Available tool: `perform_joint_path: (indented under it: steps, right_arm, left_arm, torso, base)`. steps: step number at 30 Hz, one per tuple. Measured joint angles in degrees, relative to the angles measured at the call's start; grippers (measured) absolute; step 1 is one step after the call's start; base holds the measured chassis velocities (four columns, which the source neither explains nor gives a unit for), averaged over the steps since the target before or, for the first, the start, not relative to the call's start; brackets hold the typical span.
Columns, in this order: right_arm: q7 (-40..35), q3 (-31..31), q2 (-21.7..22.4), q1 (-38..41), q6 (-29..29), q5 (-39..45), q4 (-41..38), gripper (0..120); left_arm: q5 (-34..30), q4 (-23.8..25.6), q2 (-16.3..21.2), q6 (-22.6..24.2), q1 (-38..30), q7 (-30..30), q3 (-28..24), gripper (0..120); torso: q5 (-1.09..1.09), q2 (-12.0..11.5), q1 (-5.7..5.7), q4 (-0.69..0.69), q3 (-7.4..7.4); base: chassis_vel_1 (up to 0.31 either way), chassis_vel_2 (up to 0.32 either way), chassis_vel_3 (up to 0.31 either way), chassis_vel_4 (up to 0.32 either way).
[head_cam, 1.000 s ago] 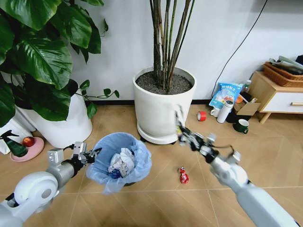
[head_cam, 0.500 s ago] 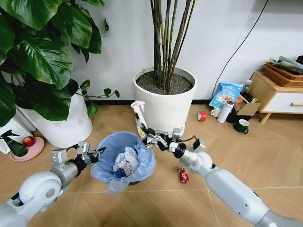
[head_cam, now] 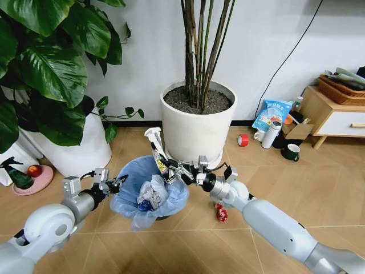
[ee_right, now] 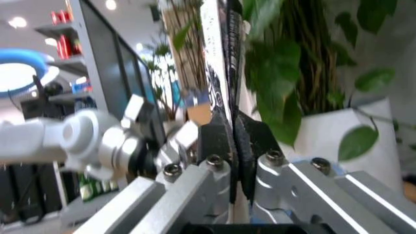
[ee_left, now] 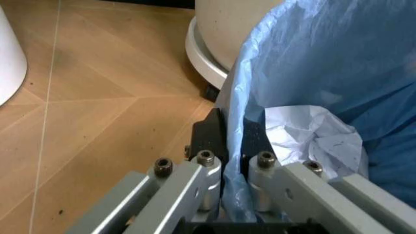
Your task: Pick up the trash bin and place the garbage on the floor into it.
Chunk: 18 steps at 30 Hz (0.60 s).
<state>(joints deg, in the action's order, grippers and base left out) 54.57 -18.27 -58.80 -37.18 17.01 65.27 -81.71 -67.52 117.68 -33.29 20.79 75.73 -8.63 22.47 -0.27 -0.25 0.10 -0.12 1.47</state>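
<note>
The trash bin (head_cam: 153, 201), lined with a light-blue bag (ee_left: 305, 58), stands on the floor (head_cam: 188, 245) before the middle pot. My left gripper (head_cam: 118, 184) is shut on its left rim, and the left wrist view shows the fingers (ee_left: 211, 134) pinching the bag edge. Crumpled white paper (head_cam: 150, 194) lies inside the bin. My right gripper (head_cam: 169, 169) is shut on a long flat white-and-dark wrapper (head_cam: 155, 147) that stands upright above the bin's rim. In the right wrist view this wrapper (ee_right: 217, 58) rises from the closed gripper (ee_right: 233, 139). A red wrapper (head_cam: 220, 212) lies on the floor right of the bin.
A white plant pot (head_cam: 197, 128) stands close behind the bin, and a larger pot (head_cam: 77, 154) with big leaves is at the left. A green spray bottle (head_cam: 16, 174), red tape roll (head_cam: 243, 140), white bottle (head_cam: 271, 134), mug (head_cam: 292, 152) and wooden cabinet (head_cam: 331, 117) line the edges.
My right gripper has swung left from in front of the middle pot to above the bin, carrying the flat wrapper. The left gripper and the bin have barely moved.
</note>
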Motion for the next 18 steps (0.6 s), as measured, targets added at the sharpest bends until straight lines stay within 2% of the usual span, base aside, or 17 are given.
perform_joint_path:
  steps: [3,4,7,8,10,12,15,16,18]
  right_arm:
    - [0.2,0.1,0.5,0.3,-0.6,-0.7,0.8,19]
    - [0.2,0.1,0.5,0.3,-0.6,-0.7,0.8,19]
    - [0.2,0.3,0.6,0.3,-0.6,-0.8,1.0,32]
    - [0.2,0.3,0.6,0.3,-0.6,-0.8,1.0,32]
    - [0.2,0.3,0.7,0.2,-0.6,-0.8,1.0,41]
    - [0.2,0.3,0.7,0.1,-0.6,-0.8,1.0,42]
    - [0.2,0.5,0.6,0.1,-0.3,-0.7,0.8,62]
    - [0.2,0.5,0.6,0.1,-0.3,-0.7,0.8,62]
    - [0.3,0.8,0.9,-0.1,-0.3,-0.6,0.7,72]
  left_arm:
    - [-0.2,0.1,-0.1,0.0,0.0,0.0,0.0,0]
    - [-0.2,0.1,-0.1,0.0,0.0,0.0,0.0,0]
    - [-0.4,0.1,-0.1,0.1,-0.3,-0.1,-0.1,0]
    - [-0.4,0.1,-0.1,0.1,-0.3,-0.1,-0.1,0]
    - [-0.5,0.1,-0.1,0.1,-0.6,-0.1,-0.2,0]
    - [-0.6,0.1,-0.1,0.1,-0.8,-0.1,-0.2,0]
    - [-0.8,-0.1,0.0,0.2,-1.4,-0.2,-0.6,0]
    - [-0.8,-0.1,0.0,0.2,-1.4,-0.2,-0.6,0]
    - [-0.9,-0.1,0.1,0.2,-1.8,-0.3,-0.8,0]
  torso:
    - [0.00,0.0,0.00,0.00,0.00]
    - [0.00,0.0,0.00,0.00,0.00]
    - [0.00,0.0,0.00,0.00,0.00]
    - [0.00,0.0,0.00,0.00,0.00]
    - [0.00,0.0,0.00,0.00,0.00]
    - [0.00,0.0,0.00,0.00,0.00]
    - [0.00,0.0,0.00,0.00,0.00]
    - [0.00,0.0,0.00,0.00,0.00]
    - [0.00,0.0,0.00,0.00,0.00]
  base:
    - [0.000,0.000,0.000,0.000]
    - [0.000,0.000,0.000,0.000]
    - [0.000,0.000,0.000,0.000]
    - [0.000,0.000,0.000,0.000]
    - [0.000,0.000,0.000,0.000]
    - [0.000,0.000,0.000,0.000]
    - [0.000,0.000,0.000,0.000]
    - [0.000,0.000,0.000,0.000]
    - [0.000,0.000,0.000,0.000]
